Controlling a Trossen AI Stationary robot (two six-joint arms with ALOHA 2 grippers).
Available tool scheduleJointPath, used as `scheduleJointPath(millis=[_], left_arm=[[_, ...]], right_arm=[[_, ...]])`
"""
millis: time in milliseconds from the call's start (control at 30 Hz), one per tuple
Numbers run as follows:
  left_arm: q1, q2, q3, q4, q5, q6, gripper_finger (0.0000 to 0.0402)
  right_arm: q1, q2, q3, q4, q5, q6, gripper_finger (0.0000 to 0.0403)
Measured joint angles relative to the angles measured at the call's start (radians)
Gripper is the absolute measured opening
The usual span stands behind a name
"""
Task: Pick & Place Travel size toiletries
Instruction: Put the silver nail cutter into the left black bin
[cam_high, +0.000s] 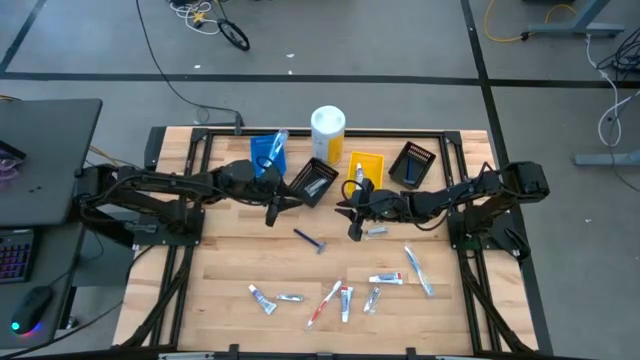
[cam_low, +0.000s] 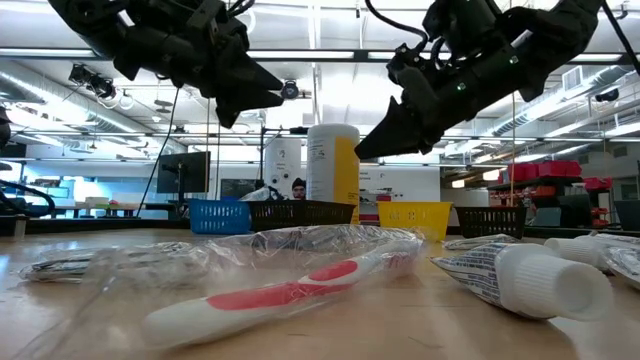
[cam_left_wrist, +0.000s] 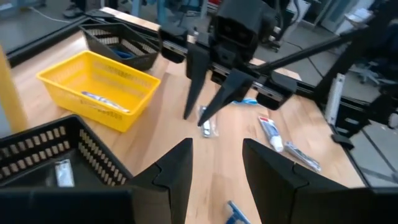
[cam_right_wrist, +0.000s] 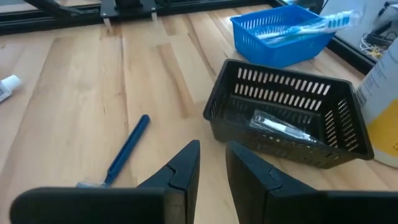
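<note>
Both grippers hover empty above the table's middle. My left gripper (cam_high: 272, 210) is open beside the black bin (cam_high: 313, 180). In its wrist view (cam_left_wrist: 216, 167) it faces my right gripper (cam_left_wrist: 198, 115). My right gripper (cam_high: 352, 214) is open by a narrow gap (cam_right_wrist: 213, 163), above a small wrapped packet (cam_high: 375, 230). A blue razor (cam_high: 310, 240) lies flat on the table between the grippers and also shows in the right wrist view (cam_right_wrist: 121, 155). Several tubes (cam_high: 262, 298) and toothbrushes (cam_high: 323, 303) lie flat along the near side. A wrapped red toothbrush (cam_low: 290, 285) lies closest in the low view.
A blue bin (cam_high: 268, 152) with toothbrushes, the black bin holding a packet (cam_right_wrist: 280, 127), a yellow bin (cam_high: 365, 167) and a second black bin (cam_high: 415, 163) stand in a row at the far side. A tall white-and-yellow cylinder (cam_high: 328, 132) stands behind them.
</note>
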Motion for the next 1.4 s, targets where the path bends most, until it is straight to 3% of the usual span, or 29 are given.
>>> scheduleJointPath(millis=[433, 600, 700, 867, 1033, 1167, 1400], left_arm=[[-0.001, 0.0, 0.0, 0.0, 0.003, -0.002, 0.0148], [-0.002, 0.0, 0.0, -0.001, 0.005, -0.002, 0.0148], [-0.022, 0.01, 0.0, -0.007, 0.002, -0.002, 0.0148], [-0.116, 0.078, -0.001, -0.03, 0.018, 0.018, 0.0148], [-0.238, 0.138, 0.006, -0.015, -0.014, 0.022, 0.0148], [-0.356, 0.177, 0.037, -0.013, -0.077, 0.01, 0.0148], [-0.54, 0.268, 0.103, -0.013, -0.215, -0.012, 0.0148]], right_arm=[[-0.036, 0.0, 0.0, -0.014, -0.104, -0.018, 0.0088], [-0.036, 0.0, 0.0, -0.048, -0.218, -0.043, 0.0088], [-0.033, 0.0, 0.0, -0.061, -0.225, -0.062, 0.0088], [-0.033, 0.0, 0.0, -0.067, -0.219, -0.063, 0.0088], [-0.033, 0.0, 0.0, -0.067, -0.117, -0.046, 0.0088], [-0.033, 0.0, 0.0, -0.066, -0.057, -0.014, 0.0088], [-0.03, 0.0, 0.0, -0.067, -0.057, 0.034, 0.0088]])
